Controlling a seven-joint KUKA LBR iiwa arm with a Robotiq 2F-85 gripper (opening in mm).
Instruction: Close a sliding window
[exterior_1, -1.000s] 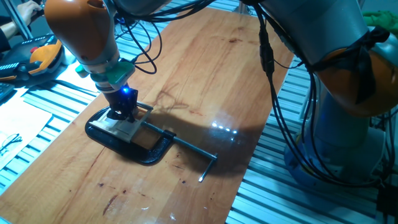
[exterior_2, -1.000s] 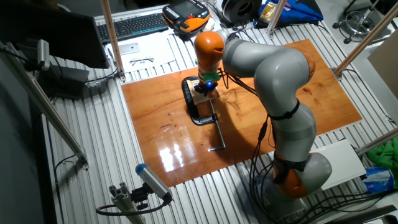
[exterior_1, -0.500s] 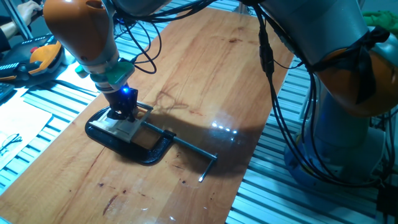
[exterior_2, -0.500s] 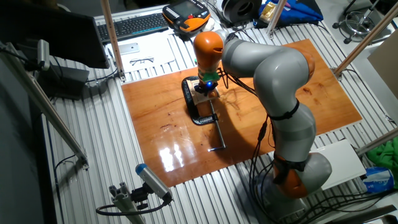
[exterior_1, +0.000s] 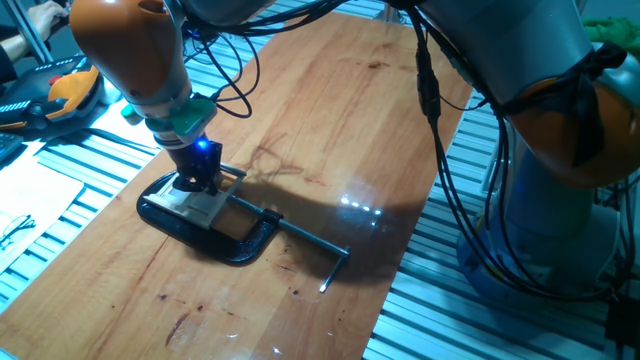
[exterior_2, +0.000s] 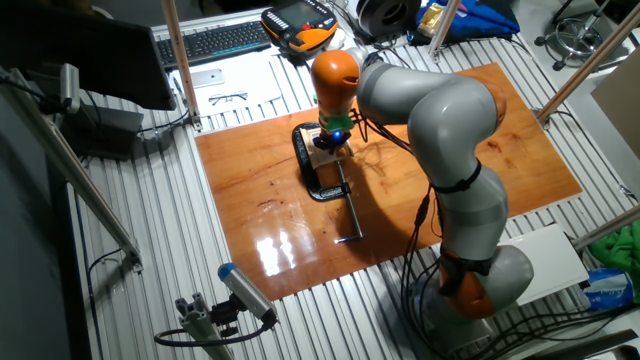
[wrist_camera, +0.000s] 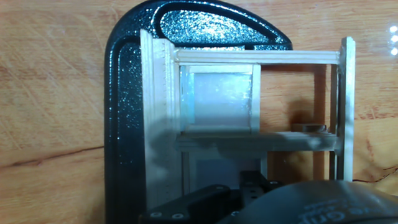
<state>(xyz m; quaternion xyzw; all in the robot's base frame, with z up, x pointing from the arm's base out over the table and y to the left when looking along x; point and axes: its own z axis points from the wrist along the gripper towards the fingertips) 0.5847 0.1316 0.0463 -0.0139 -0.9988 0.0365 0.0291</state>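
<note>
The sliding window is a small pale wood frame with thin crossbars, and its sash pane sits in the left half of the frame. It rests on a black C-clamp lying on the wooden board. My gripper stands straight down on the window, with a blue light glowing above the fingers. In the other fixed view the gripper hides most of the window. The hand view shows only dark finger parts at the bottom edge, so the finger spacing is unclear.
The clamp's steel screw rod runs right, toward the board's front edge. The wooden board lies on a slatted metal table. A keyboard and an orange pendant sit beyond it. Black cables hang off the arm.
</note>
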